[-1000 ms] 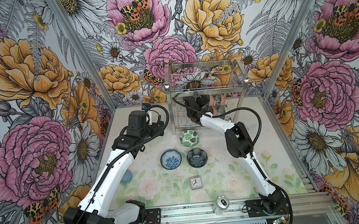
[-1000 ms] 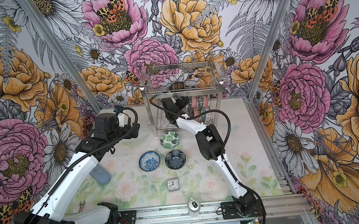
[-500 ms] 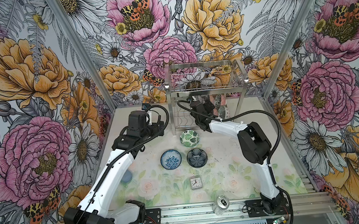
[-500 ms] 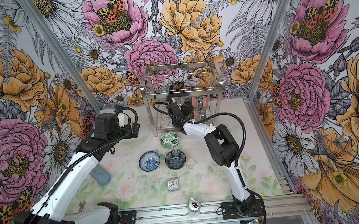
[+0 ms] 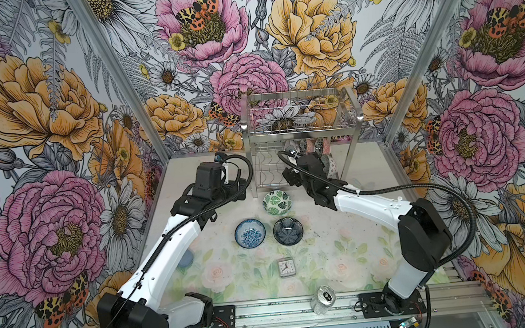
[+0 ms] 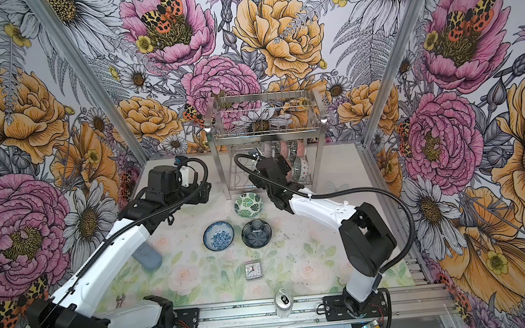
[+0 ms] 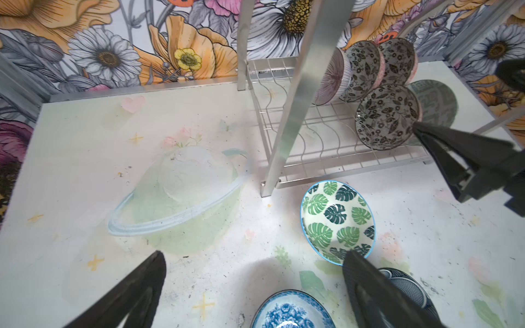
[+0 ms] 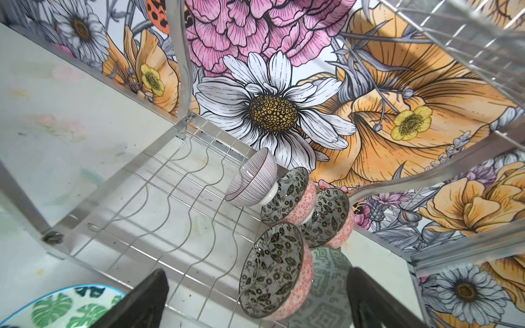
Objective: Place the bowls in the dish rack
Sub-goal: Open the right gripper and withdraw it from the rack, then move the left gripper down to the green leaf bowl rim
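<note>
Across both top views, the dish rack stands at the back of the surface; a leaf bowl, blue floral bowl and dark blue bowl sit before it; from the left wrist, the left jaws gape wide, empty, near the leaf bowl; from the right wrist, the right jaws gape empty, facing racked bowls on the wavy tier.

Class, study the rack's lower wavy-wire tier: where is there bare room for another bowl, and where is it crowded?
Bare: the wavy-wire tier from the post beside the green leaf bowl across to the striped bowl. Crowded: past the striped bowl, where floral bowls and a green geometric bowl stand packed together.
</note>
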Robot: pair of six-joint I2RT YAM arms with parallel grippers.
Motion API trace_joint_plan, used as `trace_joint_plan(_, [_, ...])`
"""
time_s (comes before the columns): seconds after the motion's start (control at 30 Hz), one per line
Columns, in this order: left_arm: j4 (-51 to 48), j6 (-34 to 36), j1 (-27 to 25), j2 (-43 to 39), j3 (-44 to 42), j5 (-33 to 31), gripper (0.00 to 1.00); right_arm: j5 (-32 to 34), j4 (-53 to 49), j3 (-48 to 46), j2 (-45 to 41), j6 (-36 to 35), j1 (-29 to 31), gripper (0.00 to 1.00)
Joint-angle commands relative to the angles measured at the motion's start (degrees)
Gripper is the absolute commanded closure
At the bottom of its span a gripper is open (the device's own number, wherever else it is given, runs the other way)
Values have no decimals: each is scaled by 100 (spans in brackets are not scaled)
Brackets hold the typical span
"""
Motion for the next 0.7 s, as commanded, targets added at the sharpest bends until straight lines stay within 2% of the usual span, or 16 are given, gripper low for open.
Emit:
trace_joint_plan(0.0, [229, -291, -278, 47, -129, -258, 1, -806, -298, -348, -448, 690, -219, 0])
trace_joint_plan(0.13, [406, -597, -471, 123, -399, -309, 1, -1141, -381, -664, -803, 1064, -491, 0])
trace_joint_plan(0.23, [611, -852, -543, 146, -682, -272, 2, -1093, -431, -822, -1074, 1195, -553, 0])
trace_joint_plan(0.37, [989, -1088, -552, 266, -978, -53, 1, -1040, -377, -1011, -1313, 1313, -667, 0])
trace_joint_plan(0.67, [1580, -1420, -553, 1088, -1119, 552, 1, -1170, -304, -1231, -1741, 1418, -770, 0])
